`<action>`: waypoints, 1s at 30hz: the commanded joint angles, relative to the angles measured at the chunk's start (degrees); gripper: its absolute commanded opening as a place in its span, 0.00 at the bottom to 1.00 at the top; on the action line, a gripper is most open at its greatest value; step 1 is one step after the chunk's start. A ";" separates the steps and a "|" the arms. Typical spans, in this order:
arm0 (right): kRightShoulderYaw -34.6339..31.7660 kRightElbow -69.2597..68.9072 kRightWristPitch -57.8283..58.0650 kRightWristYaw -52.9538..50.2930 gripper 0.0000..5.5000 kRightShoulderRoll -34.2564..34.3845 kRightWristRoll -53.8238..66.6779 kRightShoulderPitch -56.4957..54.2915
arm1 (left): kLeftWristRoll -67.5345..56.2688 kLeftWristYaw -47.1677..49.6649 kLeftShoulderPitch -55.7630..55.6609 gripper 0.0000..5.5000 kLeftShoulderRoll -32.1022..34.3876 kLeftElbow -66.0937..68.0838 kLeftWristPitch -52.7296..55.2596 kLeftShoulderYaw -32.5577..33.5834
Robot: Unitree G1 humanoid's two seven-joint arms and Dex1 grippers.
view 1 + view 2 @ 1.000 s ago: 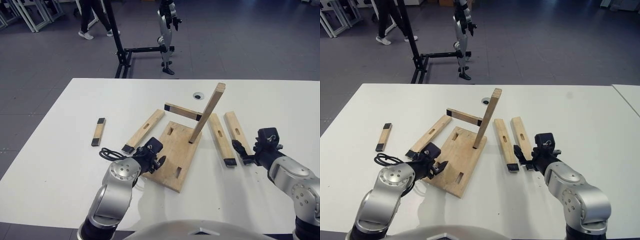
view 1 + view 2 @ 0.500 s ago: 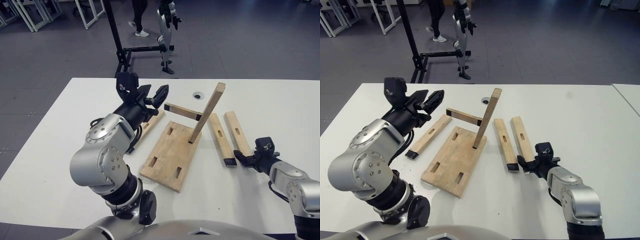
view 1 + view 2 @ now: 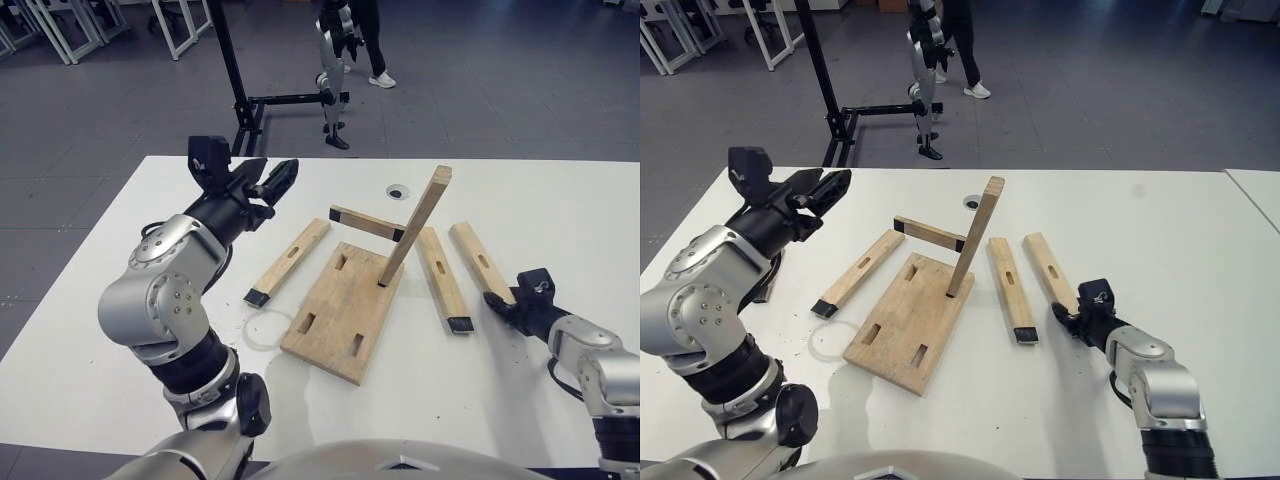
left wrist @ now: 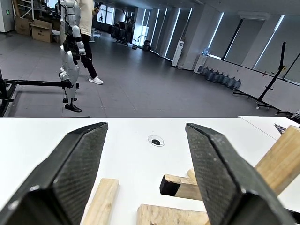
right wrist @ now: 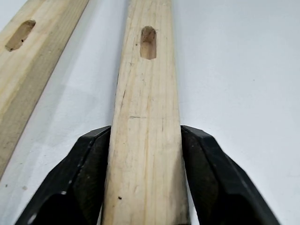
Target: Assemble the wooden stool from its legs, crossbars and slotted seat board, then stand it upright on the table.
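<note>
**Stool part-assembled: right pincer on the outermost leg**

The slotted seat board (image 3: 345, 305) lies flat near the middle of the white table (image 3: 560, 200). One upright leg (image 3: 415, 225) stands in a slot at the board's far right corner and tilts to the right. A crossbar (image 3: 365, 223) projects leftward from this leg, clear of the board.

A loose leg (image 3: 290, 260) lies just left of the board. A second loose leg (image 3: 442, 275) lies just right of it. The outermost leg (image 5: 147, 93) lies flat on the table beside the second.

The right pincer (image 3: 500, 305) sits low at the near end of the outermost leg, with a finger pressed against each side of it. The left pincer (image 4: 146, 125) hangs above the table's far left area, well apart from the parts. Its fingers are partly open and hold nothing.
</note>
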 commanded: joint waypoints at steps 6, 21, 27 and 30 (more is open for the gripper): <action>-5.93 3.21 2.05 0.53 0.37 0.57 3.02 -10.86 | -4.92 -0.17 0.18 0.56 9.06 11.68 -9.59 1.68; -16.39 -6.12 22.53 -14.61 0.37 16.00 66.40 -50.90 | -41.96 -23.34 -11.50 0.73 20.06 29.88 0.61 0.90; -7.12 -8.95 23.22 -15.40 0.37 15.24 68.88 -45.36 | -48.21 -28.27 -13.47 0.74 20.46 34.77 2.83 -4.61; -3.99 -9.10 23.13 -13.28 0.37 14.44 68.86 -45.85 | -51.87 -29.98 -14.92 0.74 21.87 37.84 4.41 -4.10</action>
